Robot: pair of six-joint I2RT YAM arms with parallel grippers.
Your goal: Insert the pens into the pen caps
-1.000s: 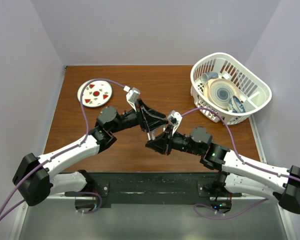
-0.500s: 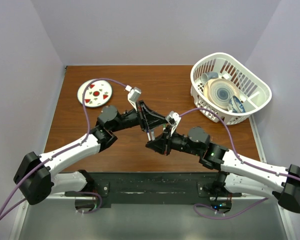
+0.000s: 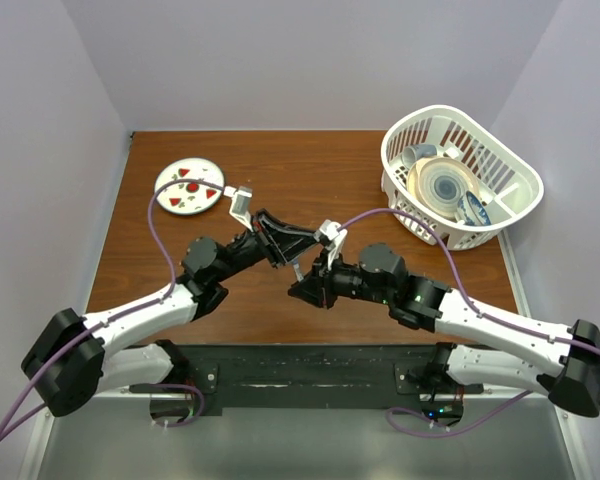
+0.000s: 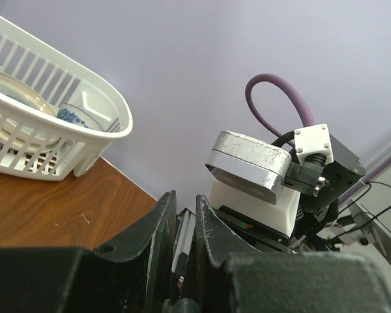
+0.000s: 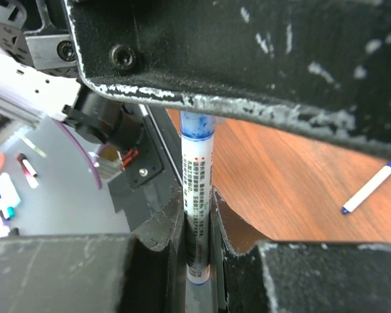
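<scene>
A white-barrelled pen (image 5: 197, 176) stands upright between the fingers of my right gripper (image 5: 197, 212), which is shut on its lower half. Its top end carries a blue pen cap (image 5: 197, 124) that runs in under the black fingers of my left gripper (image 4: 184, 203). In the left wrist view those jaws stand narrow, with a pale strip of the background showing between them. From above, the left gripper (image 3: 283, 250) and right gripper (image 3: 306, 281) meet tip to tip over the table's middle. A second pen (image 5: 368, 189), white with blue ends, lies on the wood.
A white basket (image 3: 460, 175) of dishes stands at the back right and also shows as the basket (image 4: 65, 140) in the left wrist view. A round plate (image 3: 188, 187) with red shapes sits at the back left. Purple cables arc over both arms.
My left gripper has closed down on the pen's capped end. Both grippers have turned a little, staying joined, and their fingertips have hardly moved.
</scene>
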